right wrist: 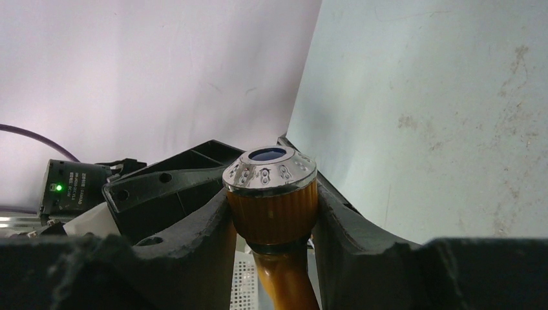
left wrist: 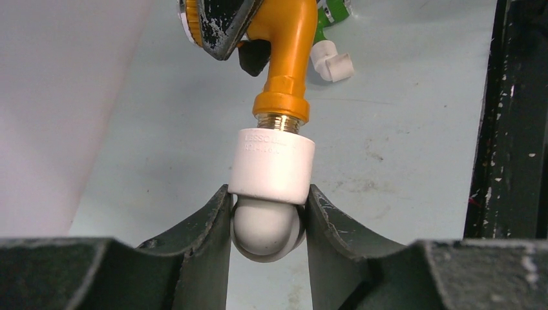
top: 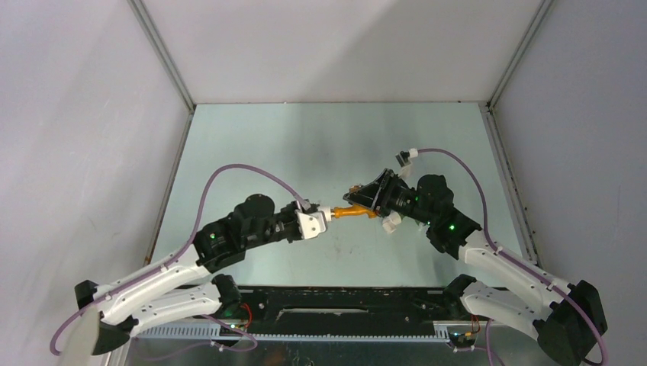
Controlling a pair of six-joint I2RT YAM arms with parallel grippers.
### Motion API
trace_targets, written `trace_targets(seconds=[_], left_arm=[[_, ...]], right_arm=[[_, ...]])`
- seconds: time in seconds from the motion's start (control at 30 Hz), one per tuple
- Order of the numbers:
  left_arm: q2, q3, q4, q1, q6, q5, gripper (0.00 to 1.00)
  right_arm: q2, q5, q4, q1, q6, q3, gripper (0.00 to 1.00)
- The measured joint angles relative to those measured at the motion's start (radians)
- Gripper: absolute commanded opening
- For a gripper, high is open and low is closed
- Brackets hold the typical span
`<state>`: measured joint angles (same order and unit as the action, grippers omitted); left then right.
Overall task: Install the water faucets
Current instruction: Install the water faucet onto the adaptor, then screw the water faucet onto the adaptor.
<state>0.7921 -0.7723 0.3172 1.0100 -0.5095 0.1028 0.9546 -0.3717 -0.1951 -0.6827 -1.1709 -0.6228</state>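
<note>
The orange faucet is held in the air between both grippers over the middle of the table. My left gripper is shut on a white elbow fitting; the faucet's brass thread sits in the fitting's mouth. My right gripper is shut on the faucet's ribbed orange head with its silvery round end. In the left wrist view the faucet's body runs up to the right gripper. A bit of the green faucet shows at the top edge there, lying on the table.
A second white elbow fitting lies on the table by the green faucet; it also shows under the right gripper in the top view. Grey walls enclose the table. A black rail runs along the near edge.
</note>
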Motion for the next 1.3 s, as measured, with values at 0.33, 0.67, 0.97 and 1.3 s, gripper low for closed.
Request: trace_targets(seconds=[0.33,0.67,0.97,1.3], left_arm=[[0.021,-0.004,0.007,0.04,-0.08,-0.061,0.0],[0.019,-0.004,0.006,0.119,-0.201,-0.195,0.0],[0.02,-0.004,0.005,0.169,-0.26,-0.268,0.0],[0.006,0.045,-0.117,0.227,-0.329,-0.398,0.0]], right_arm=[[0.0,-0.002,0.006,0.005,0.0,0.006,0.0],[0.001,-0.016,0.007,0.012,-0.018,0.006,0.0],[0.001,-0.017,0.008,0.013,-0.029,0.006,0.0],[-0.003,-0.022,-0.026,0.03,-0.082,0.006,0.0]])
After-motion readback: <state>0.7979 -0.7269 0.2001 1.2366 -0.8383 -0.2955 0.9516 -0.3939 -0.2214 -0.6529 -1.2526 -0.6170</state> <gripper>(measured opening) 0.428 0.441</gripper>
